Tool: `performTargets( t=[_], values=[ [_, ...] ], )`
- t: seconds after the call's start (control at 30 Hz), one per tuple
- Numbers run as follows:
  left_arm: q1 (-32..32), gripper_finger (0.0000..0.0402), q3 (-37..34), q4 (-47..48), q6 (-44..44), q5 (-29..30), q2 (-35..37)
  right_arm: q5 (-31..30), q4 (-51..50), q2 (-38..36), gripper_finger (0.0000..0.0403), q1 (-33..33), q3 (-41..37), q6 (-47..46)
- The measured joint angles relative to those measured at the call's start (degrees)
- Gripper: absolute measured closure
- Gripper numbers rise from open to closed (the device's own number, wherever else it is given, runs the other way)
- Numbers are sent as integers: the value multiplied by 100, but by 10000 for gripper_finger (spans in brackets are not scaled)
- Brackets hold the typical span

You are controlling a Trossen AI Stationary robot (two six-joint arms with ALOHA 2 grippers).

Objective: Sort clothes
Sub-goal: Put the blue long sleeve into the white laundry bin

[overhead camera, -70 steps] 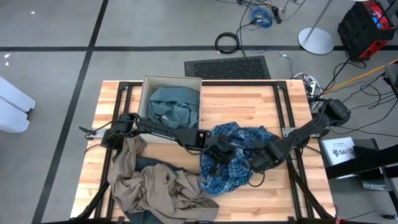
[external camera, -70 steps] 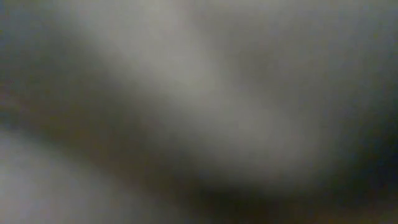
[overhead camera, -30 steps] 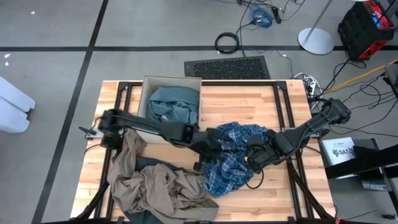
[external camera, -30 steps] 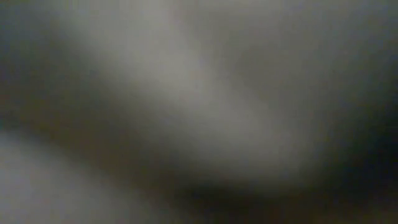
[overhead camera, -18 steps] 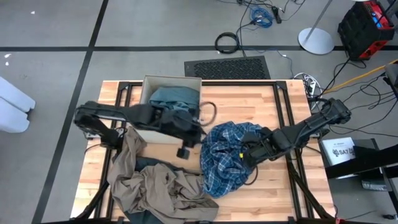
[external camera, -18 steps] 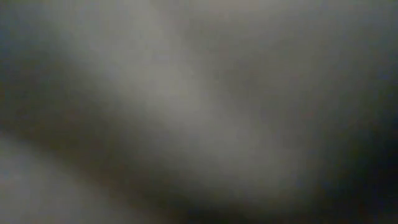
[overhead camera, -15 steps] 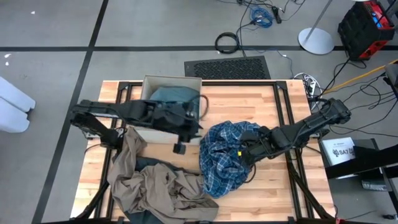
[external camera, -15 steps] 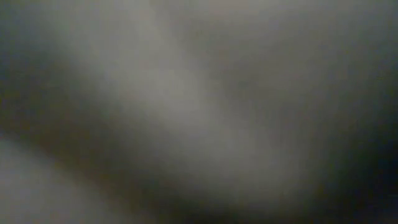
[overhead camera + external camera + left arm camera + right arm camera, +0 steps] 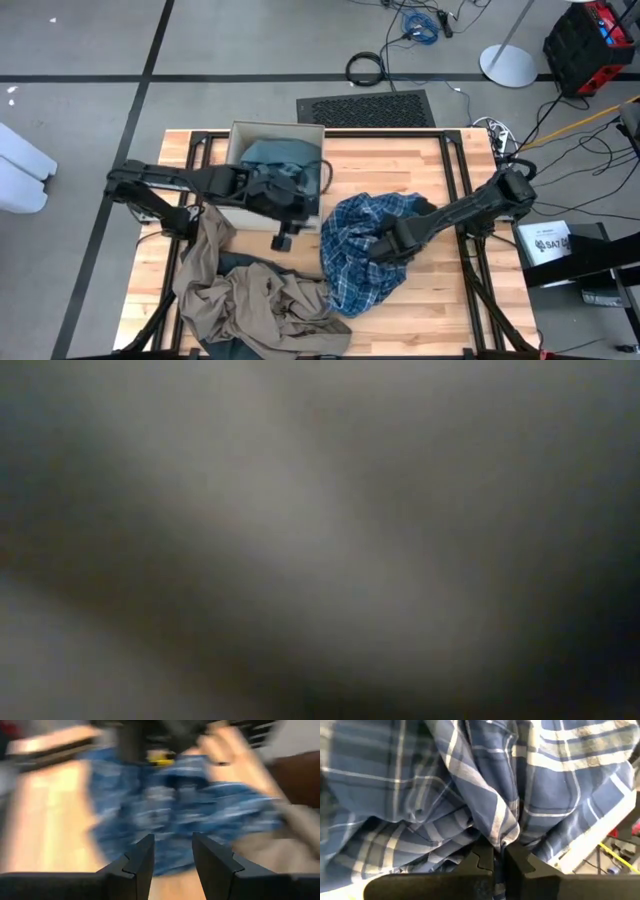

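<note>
The wooden table (image 9: 440, 300) has a light butcher-block top crossed by black frame rails. A square cardboard box (image 9: 236, 170) sits at the back, left of centre. A blue-and-white plaid garment (image 9: 350, 270) lies bunched at centre. A khaki-tan garment (image 9: 250, 300) spreads across the near left, just beside the plaid.

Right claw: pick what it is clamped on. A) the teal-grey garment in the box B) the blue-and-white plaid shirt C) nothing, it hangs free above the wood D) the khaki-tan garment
B: in the right wrist view the right claw is shut, pinching a fold of the blue-and-white plaid shirt, and the high view shows that arm's tip buried in the same shirt.
</note>
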State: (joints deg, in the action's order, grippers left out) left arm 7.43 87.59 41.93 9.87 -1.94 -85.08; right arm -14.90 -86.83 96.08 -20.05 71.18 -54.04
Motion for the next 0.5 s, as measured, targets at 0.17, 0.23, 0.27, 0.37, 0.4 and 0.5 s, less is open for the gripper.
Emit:
performTargets(
  t=[0.17,0.23,0.27,0.37,0.4,0.5],
  values=[
    [92,260,-1280,-1344,-137,-1779,-53,1,566,-311,401,11,0,161],
    [169,260,-1795,-2178,-193,-1656,-95,0,707,-479,400,18,0,161],
    [204,260,-2015,-2510,-193,-1438,-142,0,760,-556,400,28,0,161],
    [313,260,-2439,-3126,240,-1030,-400,0,849,-737,400,35,0,137],
    [344,260,-2488,-3134,571,-999,-506,0,867,-770,400,35,0,137],
    [453,260,-2479,-3134,1004,-789,-796,8,880,-796,400,35,0,131]
  ],
)
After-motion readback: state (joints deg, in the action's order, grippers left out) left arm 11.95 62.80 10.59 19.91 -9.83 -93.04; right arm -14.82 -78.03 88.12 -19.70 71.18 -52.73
